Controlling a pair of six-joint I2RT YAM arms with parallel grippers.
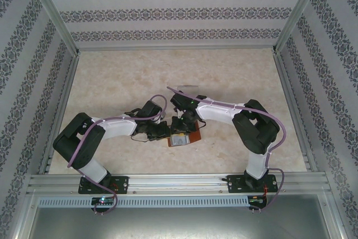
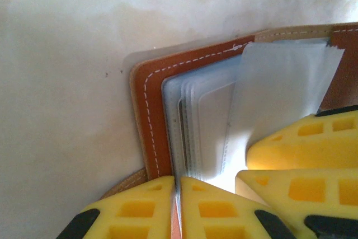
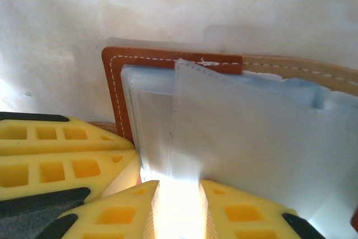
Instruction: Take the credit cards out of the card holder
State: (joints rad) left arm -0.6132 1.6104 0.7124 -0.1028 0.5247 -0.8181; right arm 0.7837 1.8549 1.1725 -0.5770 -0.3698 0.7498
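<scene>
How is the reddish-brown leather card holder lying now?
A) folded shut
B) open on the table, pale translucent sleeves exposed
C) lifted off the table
B: the card holder lies spread open on the marbled table, its pale translucent sleeves fanned out in both wrist views.

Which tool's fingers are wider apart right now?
The right tool: a clear sleeve shows in the gap between its fingers. The left tool has its fingers nearly together, pinching the edge of the card holder.
</scene>
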